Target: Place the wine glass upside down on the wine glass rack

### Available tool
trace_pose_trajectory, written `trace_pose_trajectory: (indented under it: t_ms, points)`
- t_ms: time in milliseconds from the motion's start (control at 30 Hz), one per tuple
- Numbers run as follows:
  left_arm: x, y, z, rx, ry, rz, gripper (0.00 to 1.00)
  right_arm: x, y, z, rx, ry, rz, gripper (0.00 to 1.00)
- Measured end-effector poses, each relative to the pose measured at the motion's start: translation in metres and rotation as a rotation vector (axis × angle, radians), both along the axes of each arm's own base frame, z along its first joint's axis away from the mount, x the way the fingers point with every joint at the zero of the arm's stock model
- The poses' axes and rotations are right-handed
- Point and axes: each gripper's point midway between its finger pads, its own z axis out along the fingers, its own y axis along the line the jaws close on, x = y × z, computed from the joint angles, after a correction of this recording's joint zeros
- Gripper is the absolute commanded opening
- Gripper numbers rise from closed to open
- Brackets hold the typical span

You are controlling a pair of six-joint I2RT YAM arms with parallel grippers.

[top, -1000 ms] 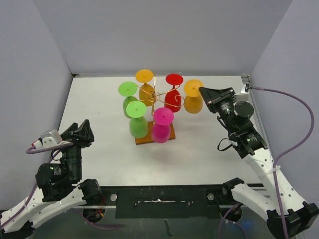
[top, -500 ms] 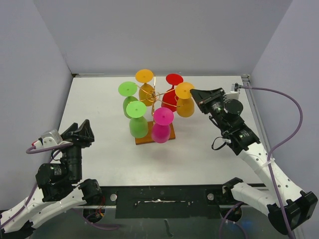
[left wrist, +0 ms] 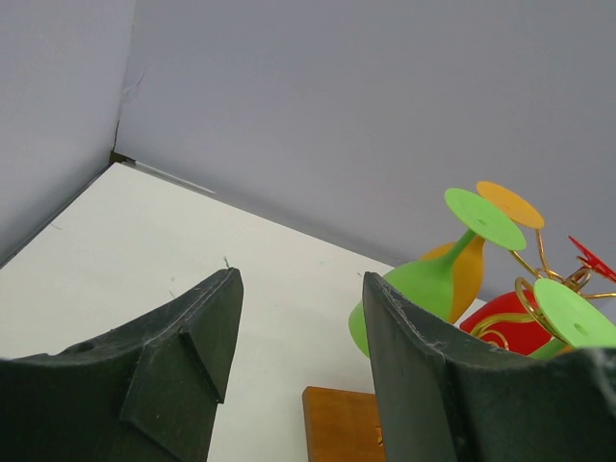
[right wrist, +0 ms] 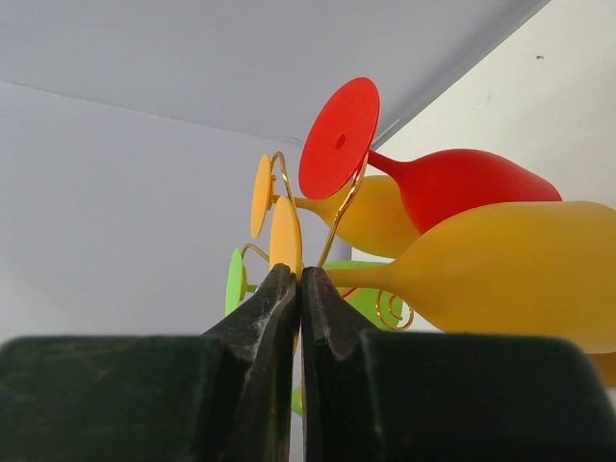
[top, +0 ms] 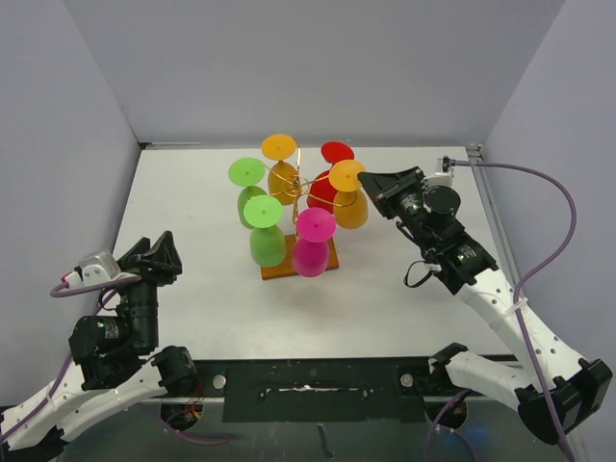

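Over table (top: 192, 289), right claw (top: 364, 180) pinches wine glass (top: 352, 210).

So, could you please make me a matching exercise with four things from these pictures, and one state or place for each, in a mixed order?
Things:
1. left hand
2. right hand
3. pink glass
4. red glass

States or places:
A. hangs on the far side of the rack, towards the back wall
B. open, holding nothing
C. hangs on the near side of the rack, towards the arms
D. shut on the foot of the yellow glass

Pairs: 1-B, 2-D, 3-C, 4-A.
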Motion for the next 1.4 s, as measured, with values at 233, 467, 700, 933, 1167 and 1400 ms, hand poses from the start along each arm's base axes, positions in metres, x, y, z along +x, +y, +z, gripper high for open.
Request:
trace_pose_trajectory:
  t_ms: [233,467,700,933,1167,1400]
  points:
    - [0.0,0.0,0.0,-0.001,-0.001,-0.001,0.52,0.001,0.006,0.0,-0.015,0.007,0.016,0.0]
    - [0.0,-0.001,0.0,-0.008,-0.001,-0.003,0.52,0.001,0.023,0.005,-0.04,-0.006,0.082,0.0]
    - [0.0,-0.001,-0.001,-0.01,0.001,-0.004,0.52,-0.003,0.035,0.0,-0.061,0.0,0.145,0.0]
    - [0.0,-0.001,-0.001,-0.012,0.0,-0.005,0.52,-0.013,0.037,0.006,-0.048,-0.018,0.175,0.0]
    - [0.001,-0.003,-0.002,-0.023,0.003,-0.009,0.52,-0.029,0.03,0.015,-0.026,-0.047,0.18,0.0]
    - [0.003,-0.009,-0.004,-0.023,0.028,-0.02,0.52,-0.038,0.025,0.021,-0.011,-0.06,0.183,0.0]
